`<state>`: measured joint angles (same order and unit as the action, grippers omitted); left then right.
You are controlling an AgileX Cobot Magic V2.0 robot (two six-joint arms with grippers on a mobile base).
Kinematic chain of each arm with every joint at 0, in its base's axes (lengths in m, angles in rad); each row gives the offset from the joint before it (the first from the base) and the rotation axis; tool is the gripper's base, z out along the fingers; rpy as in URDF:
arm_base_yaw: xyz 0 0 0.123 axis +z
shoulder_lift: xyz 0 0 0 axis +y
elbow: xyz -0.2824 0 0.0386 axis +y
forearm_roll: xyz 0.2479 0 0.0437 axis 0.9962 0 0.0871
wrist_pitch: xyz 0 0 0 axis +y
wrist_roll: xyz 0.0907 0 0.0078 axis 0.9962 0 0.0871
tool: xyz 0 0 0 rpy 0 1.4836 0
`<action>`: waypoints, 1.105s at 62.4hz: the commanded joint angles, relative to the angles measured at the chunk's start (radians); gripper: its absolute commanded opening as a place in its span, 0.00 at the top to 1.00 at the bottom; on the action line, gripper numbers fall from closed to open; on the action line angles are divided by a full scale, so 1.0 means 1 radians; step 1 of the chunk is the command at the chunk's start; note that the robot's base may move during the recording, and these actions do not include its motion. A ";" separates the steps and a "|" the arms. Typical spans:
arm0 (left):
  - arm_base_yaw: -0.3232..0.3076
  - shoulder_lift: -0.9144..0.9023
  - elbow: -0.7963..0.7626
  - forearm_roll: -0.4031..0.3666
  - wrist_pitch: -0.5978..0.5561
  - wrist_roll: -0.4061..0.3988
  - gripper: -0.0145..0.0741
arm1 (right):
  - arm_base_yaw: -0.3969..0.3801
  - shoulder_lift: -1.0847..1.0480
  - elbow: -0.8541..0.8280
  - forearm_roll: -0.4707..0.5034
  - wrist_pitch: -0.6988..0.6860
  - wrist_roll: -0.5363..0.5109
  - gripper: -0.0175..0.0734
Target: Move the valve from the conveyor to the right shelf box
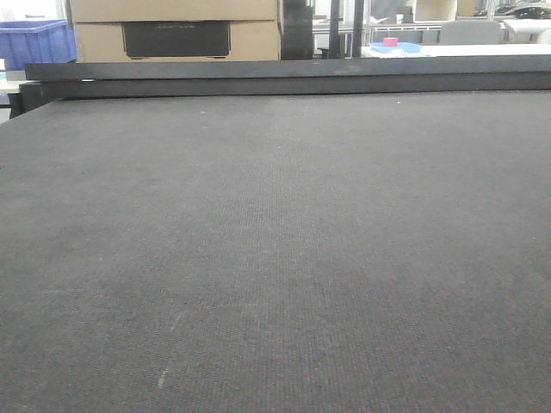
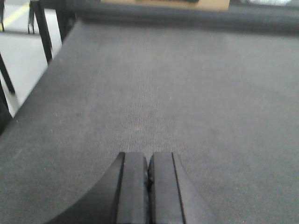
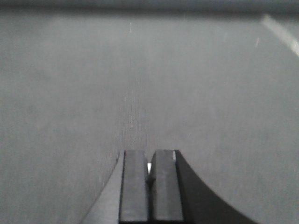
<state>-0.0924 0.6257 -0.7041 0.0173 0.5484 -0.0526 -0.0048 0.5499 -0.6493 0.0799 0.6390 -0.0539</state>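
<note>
Item: conveyor (image 1: 275, 258) — dark grey woven belt, black rail (image 1: 293, 73) along its far edge.
Risk: no valve shows in any view, so a reach begun now would likely be blind; it could strike bare matting or miss a part arriving on the belt.
Valve: whereabouts unknown; shape, colour and finish cannot be told.
Left gripper (image 2: 148, 186): fingers pressed together, nothing held, above the belt.
Right gripper (image 3: 149, 186): likewise pressed together — apparently empty.
Right shelf: not in view.
</note>
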 commanded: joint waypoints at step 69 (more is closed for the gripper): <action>-0.001 0.588 -0.418 -0.011 0.327 -0.004 0.96 | -0.003 0.875 -0.513 -0.042 0.582 -0.001 0.28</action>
<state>-0.0924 1.2157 -1.1132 0.0151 0.8822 -0.0526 -0.0048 1.3945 -1.1548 0.0533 1.2169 -0.0539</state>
